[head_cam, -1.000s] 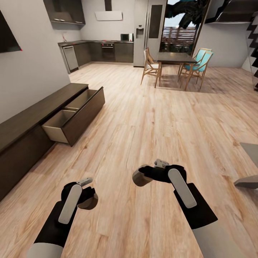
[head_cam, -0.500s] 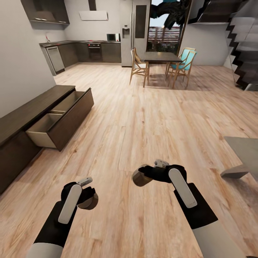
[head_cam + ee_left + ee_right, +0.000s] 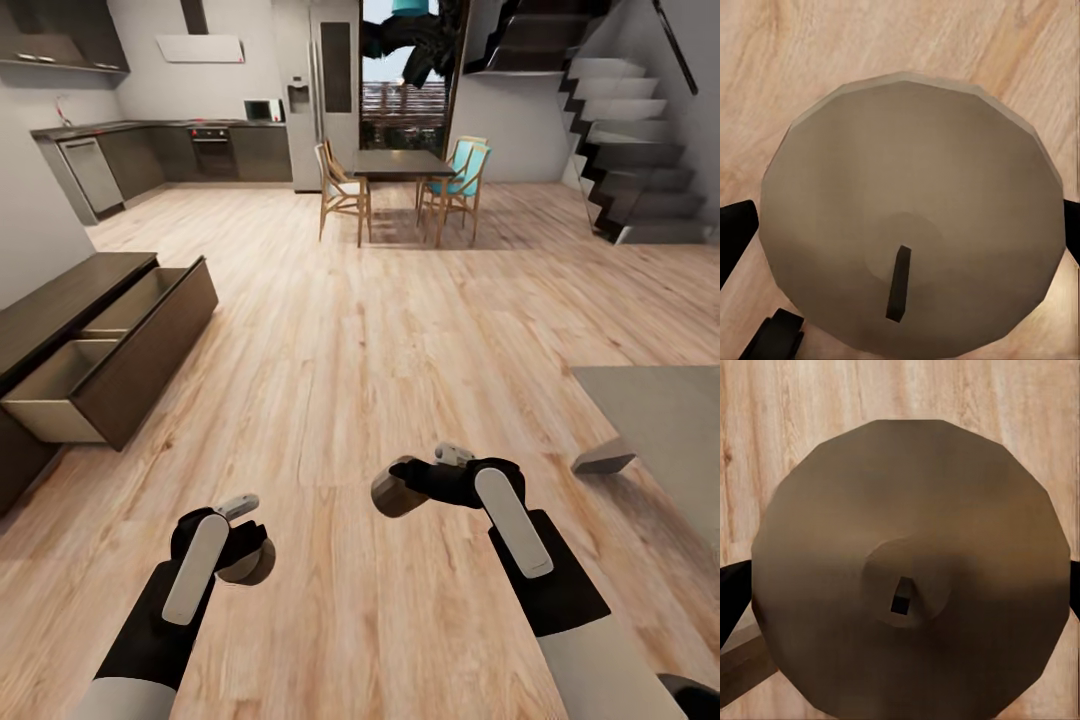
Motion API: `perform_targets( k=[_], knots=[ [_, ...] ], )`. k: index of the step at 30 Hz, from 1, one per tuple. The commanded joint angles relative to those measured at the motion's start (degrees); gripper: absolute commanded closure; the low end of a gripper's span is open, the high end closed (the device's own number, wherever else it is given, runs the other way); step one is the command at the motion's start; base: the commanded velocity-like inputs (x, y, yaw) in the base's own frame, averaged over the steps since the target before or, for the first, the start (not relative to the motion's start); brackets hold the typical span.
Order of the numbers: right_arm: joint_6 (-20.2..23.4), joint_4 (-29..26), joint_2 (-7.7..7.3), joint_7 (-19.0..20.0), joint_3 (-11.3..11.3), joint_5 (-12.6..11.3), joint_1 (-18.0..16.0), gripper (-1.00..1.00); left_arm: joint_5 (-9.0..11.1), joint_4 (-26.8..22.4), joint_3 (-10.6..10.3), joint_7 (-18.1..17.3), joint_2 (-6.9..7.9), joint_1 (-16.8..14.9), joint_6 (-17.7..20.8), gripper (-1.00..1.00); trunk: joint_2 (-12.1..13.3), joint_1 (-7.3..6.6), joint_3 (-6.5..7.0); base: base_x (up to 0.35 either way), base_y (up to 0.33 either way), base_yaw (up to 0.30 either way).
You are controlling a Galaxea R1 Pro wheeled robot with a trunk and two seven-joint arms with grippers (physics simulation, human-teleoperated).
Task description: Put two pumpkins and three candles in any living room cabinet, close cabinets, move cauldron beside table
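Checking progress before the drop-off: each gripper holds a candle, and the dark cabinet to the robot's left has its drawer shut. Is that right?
Not quite. The drawer of the dark cabinet is pulled open, its tan inside showing in the head view. The rest holds: the left gripper has its jaws on one candle, and the right gripper on another candle.

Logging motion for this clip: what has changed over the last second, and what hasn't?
Only the viewpoint: the camera has swung right, so the open cabinet slides toward the picture's left edge and the stairs come into sight. Nothing was grabbed or released. The left claw stays shut on its candle, the right claw on its darker candle, arms in the same pose.
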Motion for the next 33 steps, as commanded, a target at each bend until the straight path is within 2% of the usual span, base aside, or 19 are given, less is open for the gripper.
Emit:
perform_targets(
  k=[1, 6, 20, 33],
  knots=[
    [0.0, 0.0, 0.0, -0.6, 0.0, -0.7, -0.1, 1.0, 0.5, -0.1, 0.0, 0.6, 0.01, 0.0, 0.1, 1.0, 0.0, 0.0, 0.01, 0.05, 0.0, -0.261],
    [0.1, -0.1, 0.01, -0.5, 0.0, -0.7, -0.1, 1.0, 0.5, -0.1, 0.0, 0.6, 0.01, 0.0, 0.1, 1.0, 0.0, 0.0, 0.15, 0.124, 0.006, -0.148],
    [0.1, -0.1, 0.21, -0.6, 0.0, -0.7, -0.1, 1.0, 0.6, -0.1, 0.0, 0.6, 0.1, 0.0, 0.1, 1.0, 0.0, 0.0, 0.29, 0.316, 0.021, -0.011],
    [0.1, 0.0, 0.25, -0.6, 0.0, -0.7, -0.1, 1.0, 0.5, -0.1, -0.1, 0.7, 0.1, 0.0, 0.1, 1.0, 0.0, 0.0, 1.41, 0.33, -0.006, 0.0]
  ],
)
